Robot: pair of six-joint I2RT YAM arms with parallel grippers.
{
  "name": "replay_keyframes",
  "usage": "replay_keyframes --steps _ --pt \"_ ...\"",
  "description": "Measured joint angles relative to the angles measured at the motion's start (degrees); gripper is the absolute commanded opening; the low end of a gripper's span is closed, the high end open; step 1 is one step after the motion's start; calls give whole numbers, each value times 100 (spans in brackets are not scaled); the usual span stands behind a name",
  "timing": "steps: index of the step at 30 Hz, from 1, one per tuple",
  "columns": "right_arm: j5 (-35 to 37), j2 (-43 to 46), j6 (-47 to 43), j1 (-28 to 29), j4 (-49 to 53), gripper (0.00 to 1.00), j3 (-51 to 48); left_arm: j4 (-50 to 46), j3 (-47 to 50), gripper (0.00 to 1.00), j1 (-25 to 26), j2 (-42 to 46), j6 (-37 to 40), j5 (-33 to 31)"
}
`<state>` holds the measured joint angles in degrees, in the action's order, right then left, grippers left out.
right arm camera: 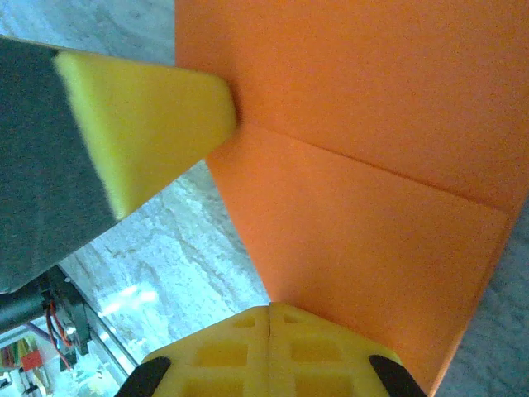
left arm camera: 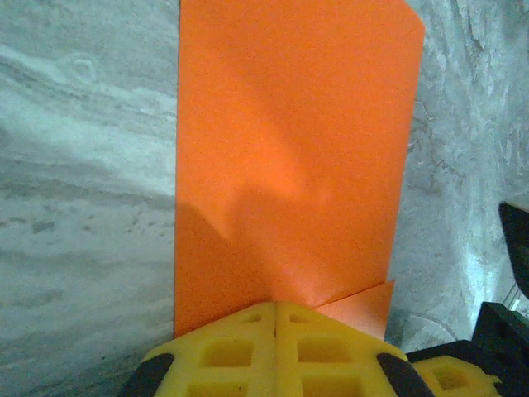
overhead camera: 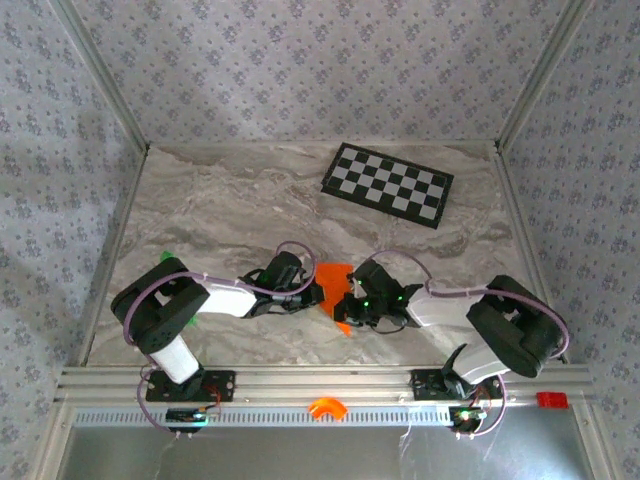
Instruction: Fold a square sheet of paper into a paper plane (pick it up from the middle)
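On the left, the left gripper (left arm camera: 275, 310) is reaching in toward the middle of the table (overhead camera: 220, 210) with its yellow fingers pressed fully together. Nothing is sitting between them. The tips are bearing down on the near edge of the paper (left arm camera: 289, 165), which is lying flat on the table between the two arms, in front of both bases. A small flap (left arm camera: 364, 304) is poking out just beside those tips.

In the right wrist view a crease (right arm camera: 372, 168) is running across the sheet, and the left fingertip (right arm camera: 149, 116) is touching the paper's edge where that crease is ending.

On the right, the right gripper (right arm camera: 270, 313) is likewise closed tight, holding nothing, with its tips resting on the sheet from the opposite side.

This is looking like a creasing step, with both closed grippers acting as pressing tools. To do it well, one gripper should be pinning the sheet while the other is sliding along the fold line, pressing straight down so that the thin paper is not buckling or skidding on the smooth top. The layers' edges should be lying flush before the fold is sharpened, and the stray flap should be flattened first, since a crooked crease here would be carrying through to the plane's nose.
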<state>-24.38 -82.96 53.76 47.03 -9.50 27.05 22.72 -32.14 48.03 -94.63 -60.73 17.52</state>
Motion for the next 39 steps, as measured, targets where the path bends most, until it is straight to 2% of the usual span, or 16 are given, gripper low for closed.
replay_keyframes --steps 8,14,21,29,32,34,39 --pt "-90 -330 -20 0 -46 7 581 4 4 1 11 0 0 -24" --pt "-175 -651 -20 31 -402 7 258 2 7 1 11 0 -2 -35" --pt "-280 144 -68 37 -629 8 -597 9 11 0 11 0 -46 -42" --pt "-358 1386 -396 -247 363 11 -1145 61 37 0 15 9 -149 -66" --pt "-284 1810 -553 -398 831 16 -1134 61 61 1 57 46 -240 -179" --pt "-136 2055 -682 -470 1115 24 -1095 85 103 1 120 94 -369 -343" --pt "337 2223 -826 -713 1491 38 -863 4 295 3 404 376 -822 -966"
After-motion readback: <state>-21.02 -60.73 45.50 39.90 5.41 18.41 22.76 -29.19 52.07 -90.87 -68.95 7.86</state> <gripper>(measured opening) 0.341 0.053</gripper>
